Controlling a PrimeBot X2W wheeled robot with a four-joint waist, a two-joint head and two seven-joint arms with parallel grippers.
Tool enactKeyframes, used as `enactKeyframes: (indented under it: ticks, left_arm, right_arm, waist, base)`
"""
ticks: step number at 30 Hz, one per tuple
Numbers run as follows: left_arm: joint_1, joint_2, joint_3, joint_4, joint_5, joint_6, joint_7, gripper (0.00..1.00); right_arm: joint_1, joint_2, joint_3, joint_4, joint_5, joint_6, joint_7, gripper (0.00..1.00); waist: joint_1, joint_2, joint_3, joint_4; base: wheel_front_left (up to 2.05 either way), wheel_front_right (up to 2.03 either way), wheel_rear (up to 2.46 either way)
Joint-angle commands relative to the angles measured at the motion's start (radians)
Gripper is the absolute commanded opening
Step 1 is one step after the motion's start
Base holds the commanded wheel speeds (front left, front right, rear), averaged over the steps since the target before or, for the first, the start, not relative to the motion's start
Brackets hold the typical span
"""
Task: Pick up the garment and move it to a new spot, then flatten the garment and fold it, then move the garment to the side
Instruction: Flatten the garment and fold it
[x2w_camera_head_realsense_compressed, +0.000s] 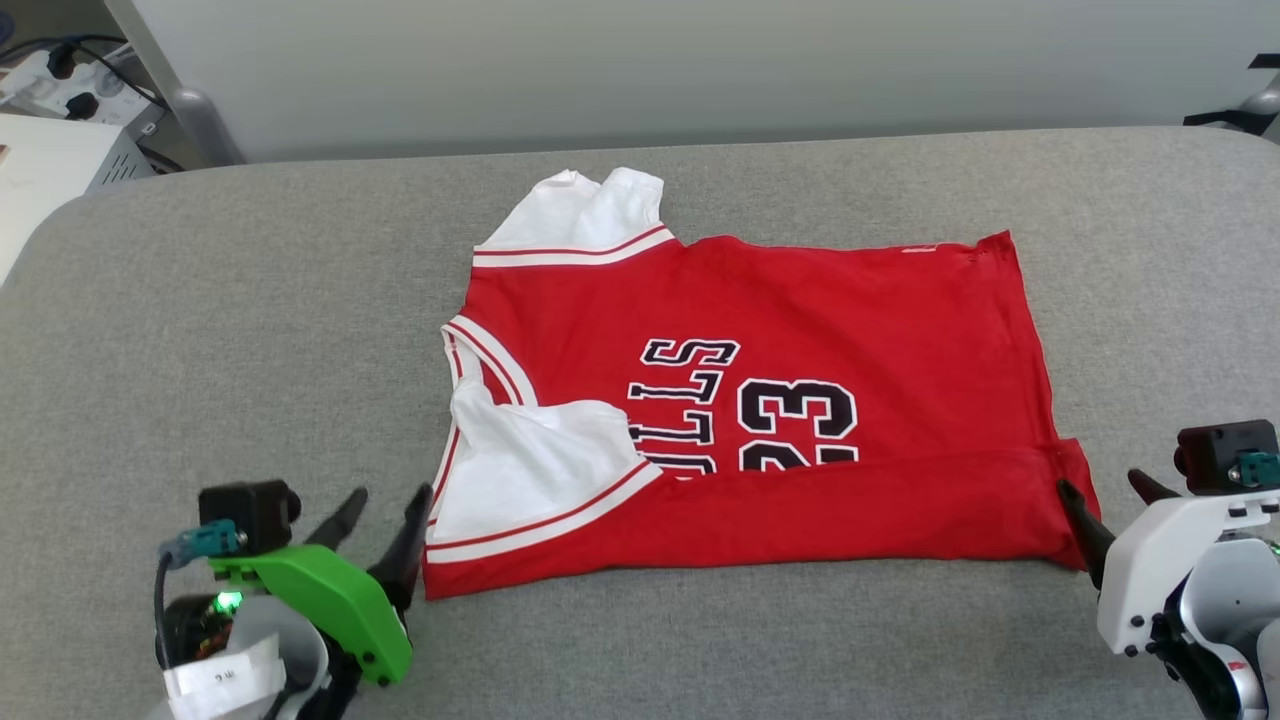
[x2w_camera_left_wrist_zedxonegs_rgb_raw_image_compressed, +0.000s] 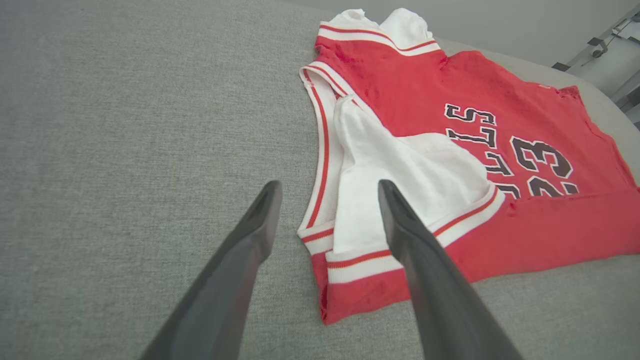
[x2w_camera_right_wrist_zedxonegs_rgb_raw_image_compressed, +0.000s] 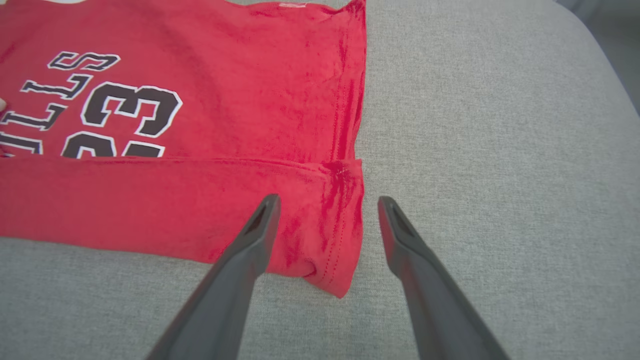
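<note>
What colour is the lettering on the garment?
Black with white edges, on the red garment; the lettering shows best in the right wrist view.

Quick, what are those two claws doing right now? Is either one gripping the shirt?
Left gripper: open, holding nothing, at a near corner of the shirt.
Right gripper: open, holding nothing, at the other near corner.

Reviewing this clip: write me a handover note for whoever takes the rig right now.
Left gripper: jaws open, empty, at the near left corner of the garment, by the white sleeve.
Right gripper: jaws open, empty, over the near right corner.
Done: the garment lies flat on the grey surface, its near edge folded up over the lower part of the lettering.
Left: finish folding, then move it aside.
</note>
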Motion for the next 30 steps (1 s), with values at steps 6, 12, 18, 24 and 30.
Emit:
enactKeyframes:
  ticks: [6, 12, 18, 24, 30]
  left_arm:
    - [0.07, 0.057, -0.036, -0.128, -0.015, 0.115, 0.132, 1.0]
    - [0.073, 0.08, -0.052, -0.165, -0.024, 0.159, 0.207, 1.0]
    - [0.044, 0.077, -0.054, -0.132, -0.014, 0.174, 0.223, 1.0]
    - [0.018, 0.069, -0.069, -0.085, -0.011, 0.16, 0.249, 1.0]
    - [0.017, 0.058, -0.101, -0.026, -0.033, 0.138, 0.311, 0.06]
  right_arm:
    - [0.057, 0.058, -0.058, -0.108, -0.043, -0.001, 0.091, 1.0]
    - [0.071, 0.087, -0.067, -0.158, -0.058, -0.001, 0.118, 1.0]
    - [0.061, 0.098, -0.059, -0.177, -0.061, -0.001, 0.118, 1.0]
    - [0.057, 0.101, -0.055, -0.186, -0.064, -0.001, 0.113, 1.0]
    - [0.061, 0.096, -0.054, -0.187, -0.065, -0.001, 0.111, 1.0]
  waist:
    - [0.0, 0.0, 0.032, -0.008]
    - [0.0, 0.0, 0.072, -0.021]
    - [0.0, 0.0, 0.108, -0.043]
    - [0.0, 0.0, 0.135, -0.061]
    - [0.0, 0.0, 0.144, -0.069]
  base:
    - [0.0, 0.0, 0.0]
    - [0.0, 0.0, 0.0]
    - [0.0, 0.0, 0.0]
    - [0.0, 0.0, 0.0]
    - [0.0, 0.0, 0.0]
